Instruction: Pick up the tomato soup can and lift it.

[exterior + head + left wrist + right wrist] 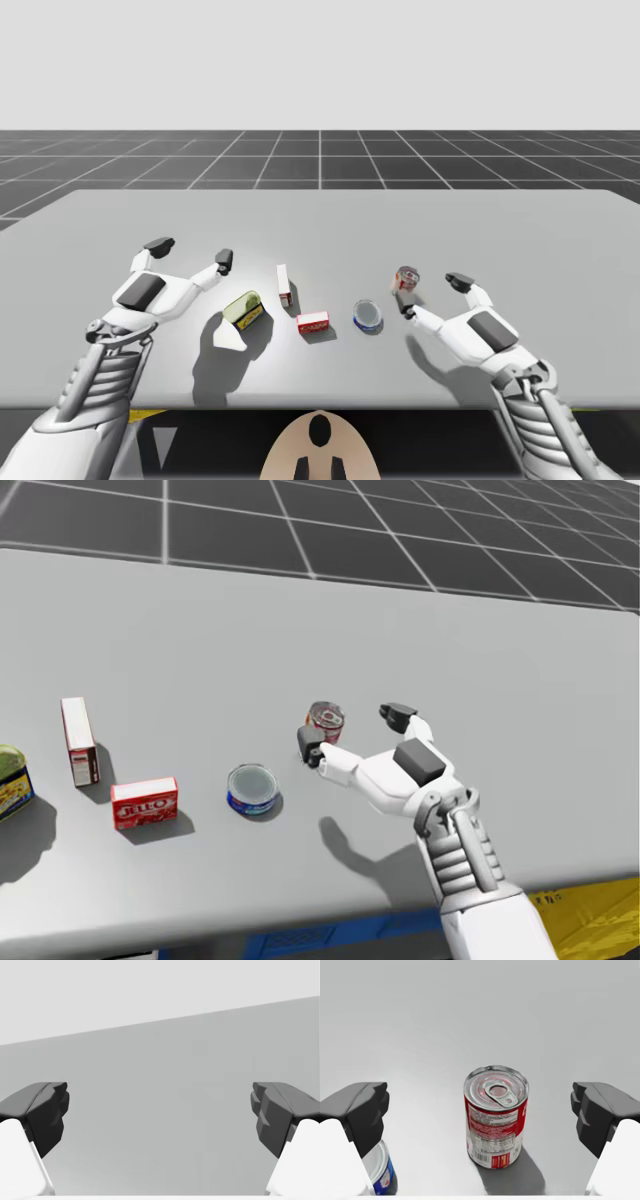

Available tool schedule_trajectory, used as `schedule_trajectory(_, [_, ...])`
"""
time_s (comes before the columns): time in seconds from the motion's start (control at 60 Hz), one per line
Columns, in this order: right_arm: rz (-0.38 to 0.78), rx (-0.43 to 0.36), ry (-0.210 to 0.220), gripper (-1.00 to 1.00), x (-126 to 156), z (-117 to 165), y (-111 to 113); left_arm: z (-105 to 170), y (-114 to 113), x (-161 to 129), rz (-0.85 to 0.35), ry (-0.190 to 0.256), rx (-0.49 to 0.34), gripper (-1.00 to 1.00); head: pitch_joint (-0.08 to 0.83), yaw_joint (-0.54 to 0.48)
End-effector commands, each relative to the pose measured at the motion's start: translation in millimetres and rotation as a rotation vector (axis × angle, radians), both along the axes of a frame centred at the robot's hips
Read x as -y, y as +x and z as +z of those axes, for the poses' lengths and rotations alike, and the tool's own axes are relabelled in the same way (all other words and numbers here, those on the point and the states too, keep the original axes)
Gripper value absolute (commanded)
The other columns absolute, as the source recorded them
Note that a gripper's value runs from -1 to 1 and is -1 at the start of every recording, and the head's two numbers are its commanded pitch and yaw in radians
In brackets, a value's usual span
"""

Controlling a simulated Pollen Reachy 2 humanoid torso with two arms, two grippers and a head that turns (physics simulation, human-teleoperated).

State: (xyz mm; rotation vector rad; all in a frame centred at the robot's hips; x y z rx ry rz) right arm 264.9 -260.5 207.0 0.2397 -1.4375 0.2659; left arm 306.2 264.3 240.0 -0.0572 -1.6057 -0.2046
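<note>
The tomato soup can point(407, 279) point(325, 720), red and white with a silver pull-tab lid, stands upright on the grey table point(520, 230). My right gripper point(433, 295) point(353, 730) is open just short of it. In the right wrist view the can point(495, 1115) stands ahead of my right gripper point(480, 1112), centred between its spread fingers, with neither finger touching it. At the table's left my left gripper point(191, 252) point(160, 1115) hangs open with nothing between its fingers.
A flat blue tin point(368, 315) point(252, 788) point(382, 1175) lies close to the left of the soup can, beside the right gripper's finger. Further left are a small red box point(313, 322), an upright red and white box point(285, 285) and an upright yellow-green can point(245, 308).
</note>
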Motion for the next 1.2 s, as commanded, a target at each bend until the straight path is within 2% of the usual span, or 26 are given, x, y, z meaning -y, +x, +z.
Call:
schedule_trajectory(0.017, [0.013,-0.098,-0.012,-1.0,6,-34,5,-1,1,1,0.002,0.001,-0.004,-1.0,0.606,-0.32])
schedule_trajectory(0.083, [0.017,-0.13,0.0,-1.0,4,-40,9,-1,1,1,0.003,0.001,-0.004,-1.0,0.603,-0.32])
schedule_trajectory(0.217, [0.041,-0.179,-0.009,-1.0,-1,-46,22,-2,2,1,0.004,0.003,-0.004,-1.0,0.602,-0.32])
schedule_trajectory(0.317, [0.039,-0.215,0.012,-1.0,-6,-49,37,-2,2,0,0.005,0.001,-0.003,-1.0,0.604,-0.31])
schedule_trajectory(0.55, [0.026,-0.249,0.047,-1.0,-13,-49,66,-1,2,-1,0.006,0.002,0.005,-1.0,0.607,-0.31])
schedule_trajectory(0.783, [-0.016,-0.235,0.039,-1.0,-15,-54,83,0,1,0,0.002,0.002,0.009,-1.0,0.607,-0.31])
schedule_trajectory(0.8, [-0.013,-0.235,0.04,-0.97,-15,-54,83,0,2,0,0.002,0.002,0.009,-1.0,0.607,-0.31])
schedule_trajectory(0.817, [-0.012,-0.232,0.037,-0.82,-15,-55,83,0,2,-1,0.002,0.002,0.009,-1.0,0.607,-0.31])
schedule_trajectory(0.833, [-0.04,-0.215,0.023,-0.25,-15,-57,81,-1,1,0,0.001,0.003,0.008,-1.0,0.609,-0.31])
schedule_trajectory(0.867, [-0.063,-0.211,0.025,0.42,-16,-57,80,-1,1,0,0.001,0.003,0.008,-1.0,0.609,-0.31])
schedule_trajectory(0.883, [-0.043,-0.211,0.025,0.94,-16,-57,79,-1,1,0,0.0,0.005,0.008,-1.0,0.608,-0.31])
schedule_trajectory(0.9, [-0.035,-0.209,0.021,1.0,-16,-57,78,-1,1,0,0.0,0.005,0.008,-1.0,0.608,-0.31])
schedule_trajectory(1.1, [-0.036,-0.195,0.001,1.0,-17,-55,76,-1,1,1,-0.001,0.007,0.007,-1.0,0.556,-0.31])
schedule_trajectory(1.2, [-0.038,-0.191,0.003,1.0,-16,-55,76,-1,1,1,-0.001,0.005,0.006,-1.0,0.464,-0.32])
